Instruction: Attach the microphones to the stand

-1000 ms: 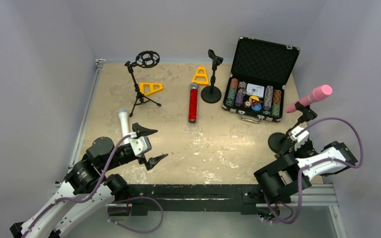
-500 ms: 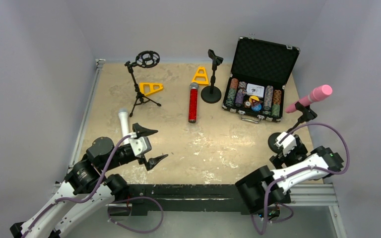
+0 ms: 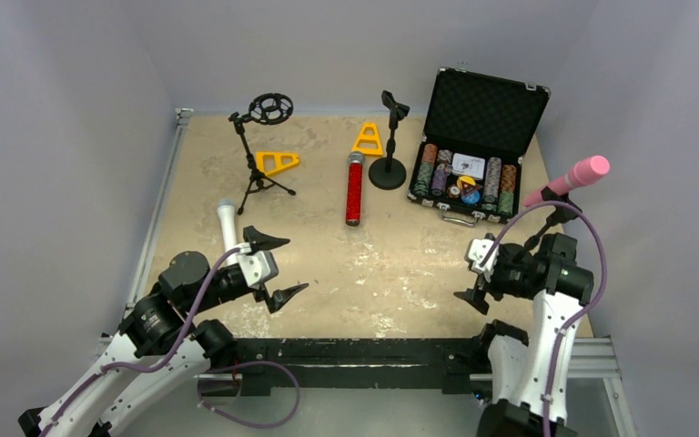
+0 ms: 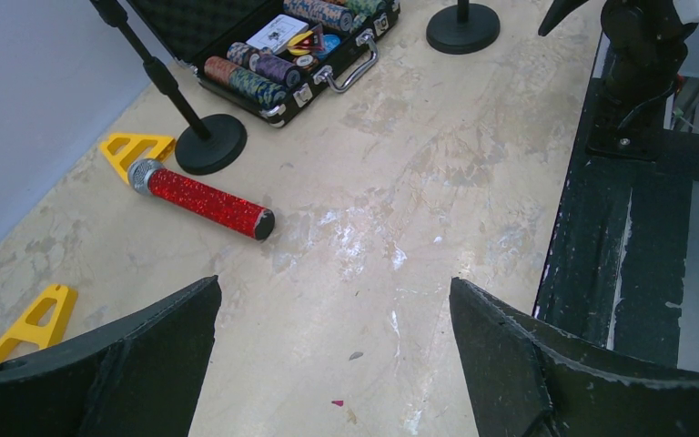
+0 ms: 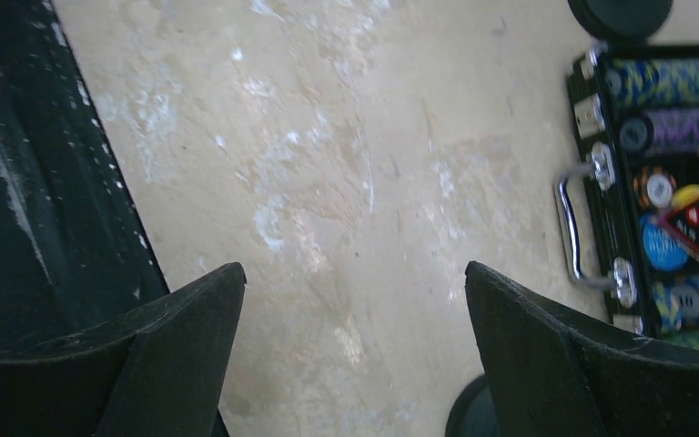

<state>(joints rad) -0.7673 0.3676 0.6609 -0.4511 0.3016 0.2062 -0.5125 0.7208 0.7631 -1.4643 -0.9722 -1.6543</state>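
Note:
The pink microphone (image 3: 581, 173) sits tilted in the clip of a stand (image 3: 553, 214) at the right edge. My right arm hides that stand's base. The glittery red microphone (image 3: 354, 188) (image 4: 200, 198) lies flat mid-table, silver head pointing away. Beside my left gripper lies the white microphone (image 3: 227, 223). A tripod stand with a ring mount (image 3: 259, 150) and a round-base stand (image 3: 390, 137) (image 4: 209, 144) are at the back, both bare. My left gripper (image 3: 296, 264) (image 4: 334, 282) is open and holds nothing. Left of the pink microphone's stand, my right gripper (image 3: 462, 270) (image 5: 355, 268) hangs open over bare table.
An open black case of poker chips (image 3: 473, 155) (image 5: 655, 182) stands at the back right. Two yellow triangular pieces (image 3: 278, 162) (image 3: 368, 139) lie near the back stands. The black rail (image 3: 364, 350) runs along the near edge. Grey walls close in three sides.
My right arm has drawn away from the pink microphone's stand and swung left, its open gripper now over the table. The left arm and all objects stay put.

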